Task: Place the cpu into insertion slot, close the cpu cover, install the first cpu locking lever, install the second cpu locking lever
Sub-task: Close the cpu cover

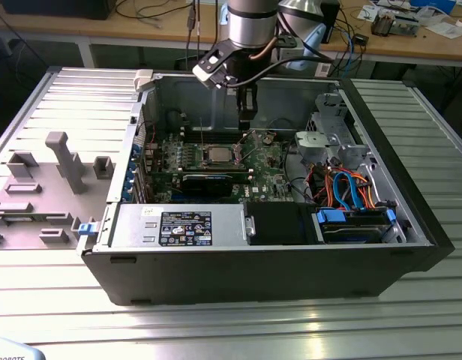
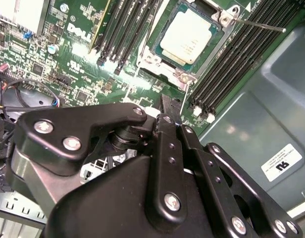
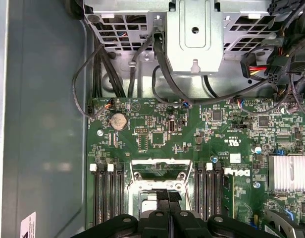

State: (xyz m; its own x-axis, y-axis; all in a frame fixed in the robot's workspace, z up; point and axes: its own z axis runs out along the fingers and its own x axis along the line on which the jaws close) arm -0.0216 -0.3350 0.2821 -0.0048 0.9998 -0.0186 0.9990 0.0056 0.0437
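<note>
We judge the cpu (image 2: 187, 37) already seated in its socket, the cpu cover (image 2: 148, 59) still tilted up off it. One thin lever (image 2: 256, 24) juts free, so locking is not yet done. The gripper (image 3: 162, 194) hovers above the socket, arm pointing down, fingers pressed together on nothing.

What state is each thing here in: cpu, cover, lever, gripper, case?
cpu: seated in the socket, metal top up.
cover: open, tilted up off the cpu.
lever: sticking out free, not latched.
gripper: fingers shut, holding nothing.
case: lying on its side, open on top.
</note>
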